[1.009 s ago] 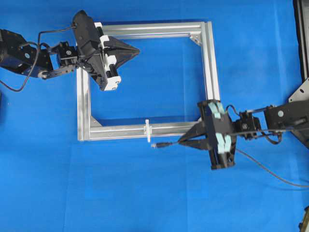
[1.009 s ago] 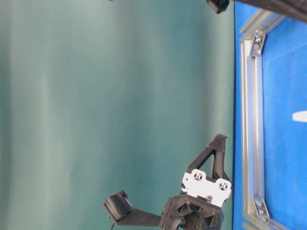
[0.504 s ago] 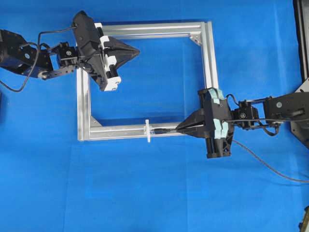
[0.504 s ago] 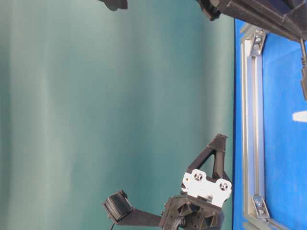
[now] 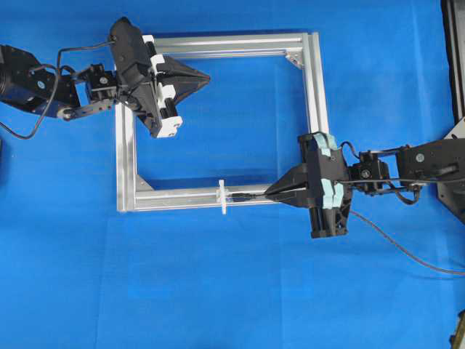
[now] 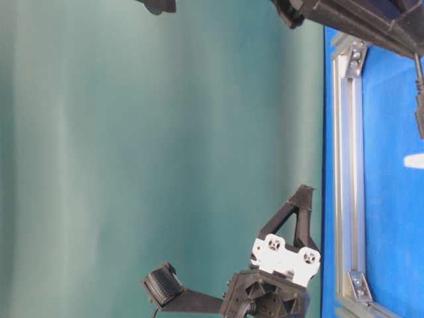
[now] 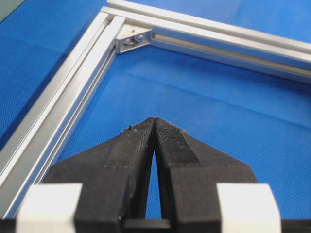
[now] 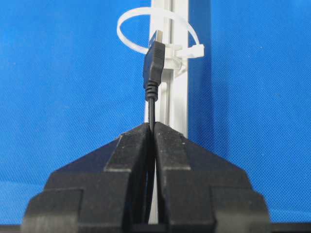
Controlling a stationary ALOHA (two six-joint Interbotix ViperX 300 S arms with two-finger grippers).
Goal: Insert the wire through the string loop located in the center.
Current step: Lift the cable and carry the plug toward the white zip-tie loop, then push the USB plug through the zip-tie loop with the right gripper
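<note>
A thin black flexible wire (image 8: 151,104) ending in a small dark plug with a metal tip is pinched between the closed black fingers of the right gripper (image 8: 151,127), which grips it a short way behind the plug; the rest of the wire trails off to the right across the blue cloth (image 5: 240,291); the plug's tip sits just in front of the small white upright string loop (image 8: 156,33), which is fastened to the near bar of a square silver aluminium frame (image 5: 317,94); whether the tip has entered the loop cannot be told. The wire looks light and limp, so a hold close behind the stiff plug, as here, probably keeps the tip steerable; the loop looks thin and springy and would likely bend if nudged. The right arm reaches in from the right, its gripper roughly level and pointing along the bar toward the loop; the left gripper (image 7: 154,122), shut on nothing, hovers over the frame's far left corner, well apart.
</note>
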